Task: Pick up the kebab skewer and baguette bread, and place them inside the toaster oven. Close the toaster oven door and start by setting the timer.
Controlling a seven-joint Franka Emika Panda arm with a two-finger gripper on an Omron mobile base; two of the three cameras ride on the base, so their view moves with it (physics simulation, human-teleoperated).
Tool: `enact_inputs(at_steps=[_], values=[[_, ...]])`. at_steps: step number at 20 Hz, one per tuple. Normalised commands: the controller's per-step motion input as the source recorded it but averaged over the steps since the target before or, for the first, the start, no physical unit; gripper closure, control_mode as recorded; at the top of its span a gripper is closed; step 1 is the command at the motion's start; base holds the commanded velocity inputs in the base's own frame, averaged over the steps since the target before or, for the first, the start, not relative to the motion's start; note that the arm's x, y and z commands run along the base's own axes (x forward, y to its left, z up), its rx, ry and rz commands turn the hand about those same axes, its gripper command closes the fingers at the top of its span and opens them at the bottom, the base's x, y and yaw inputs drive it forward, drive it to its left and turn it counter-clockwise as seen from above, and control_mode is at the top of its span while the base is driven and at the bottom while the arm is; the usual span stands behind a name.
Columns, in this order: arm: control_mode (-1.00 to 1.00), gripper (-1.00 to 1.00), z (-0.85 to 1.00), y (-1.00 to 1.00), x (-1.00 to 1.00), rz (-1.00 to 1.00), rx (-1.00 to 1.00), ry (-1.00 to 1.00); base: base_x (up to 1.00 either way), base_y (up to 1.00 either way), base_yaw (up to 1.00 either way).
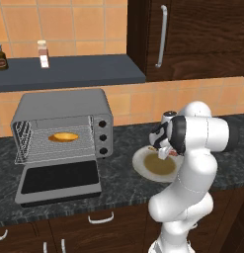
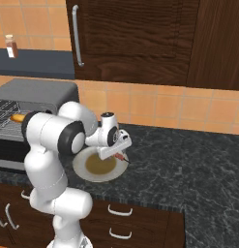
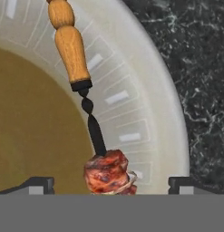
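Closest to the hand camera lies the kebab skewer (image 3: pixel 93 136), its wooden handle and dark twisted rod resting on the pale rim of the plate (image 3: pixel 149 108), with a reddish meat chunk between the two finger tips. Behind, on the dark marbled bench (image 1: pixel 118 173), stands the toaster oven (image 1: pixel 64 123), well to the left of the plate. Its toaster oven door (image 1: pixel 59 180) is folded down flat in front. On the wire rack inside rests the baguette bread (image 1: pixel 63 137). Over the plate hangs the gripper (image 3: pixel 111 186), jaws spread wide on both sides of the skewer, not closed on it.
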Motion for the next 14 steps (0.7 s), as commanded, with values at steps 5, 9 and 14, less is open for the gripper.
enact_inputs(at_steps=[5, 9, 14], values=[[-1.00, -1.00, -0.24, 0.00, 0.00, 0.00, 0.00, 0.00, 0.00, 0.00, 0.00], [-1.00, 1.00, -0.22, 0.00, 0.00, 0.00, 0.00, 0.00, 0.00, 0.00, 0.00], [-1.00, 1.00, -0.15, 0.00, 0.00, 0.00, 0.00, 0.00, 0.00, 0.00, 0.00]])
